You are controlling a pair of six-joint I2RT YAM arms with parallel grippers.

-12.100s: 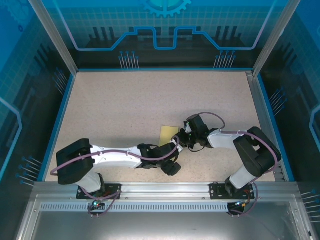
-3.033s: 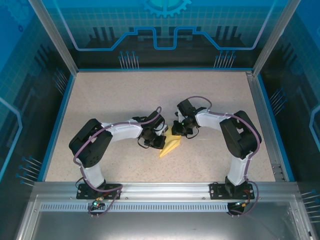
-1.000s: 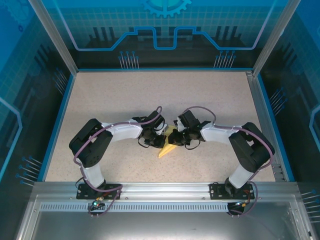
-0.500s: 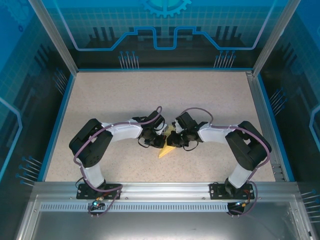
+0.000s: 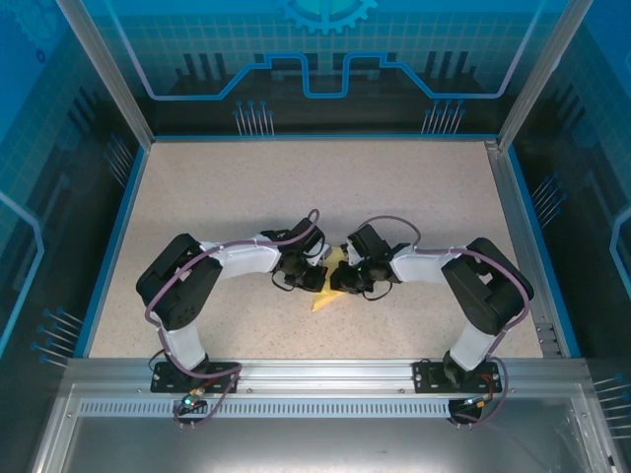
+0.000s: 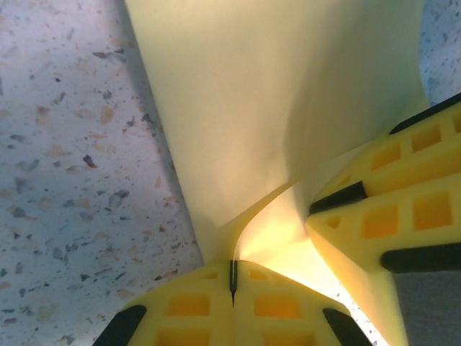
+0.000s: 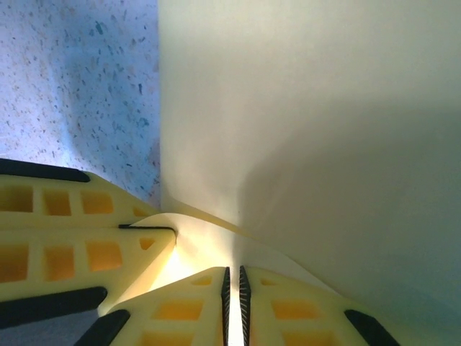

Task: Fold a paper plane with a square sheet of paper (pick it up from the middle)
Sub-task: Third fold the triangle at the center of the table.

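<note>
**Only the left gripper pinching the folded plane at the table's middle**

The paper plane (image 5: 322, 298) is lying at the middle of the table (image 5: 246, 187), a little toward the table's near edge. Its pointed tip is aiming at the near edge and its wider end is facing the table's far side. Most of its middle is sitting hidden under the two grippers.

The left gripper (image 5: 314, 280) is coming at it from the table's left half. In the left wrist view its fingers (image 6: 194, 306) are pressing fully together, with the paper's curled edge running into the seam between them. It is pinching the plane.

The right gripper (image 5: 341, 282) is meeting it from the table's right half, tips just beside the left one's. In the right wrist view its fingers (image 7: 180, 310) are standing a thin slit apart, and the pale sheet is feeding down into that slit, but it is not gripping the paper.

Both arms are folding low over the table. Each elbow is sticking out toward its own side of the table, and each forearm is reaching inward to the table's middle. The wrists are tilting down onto the sheet.
</note>
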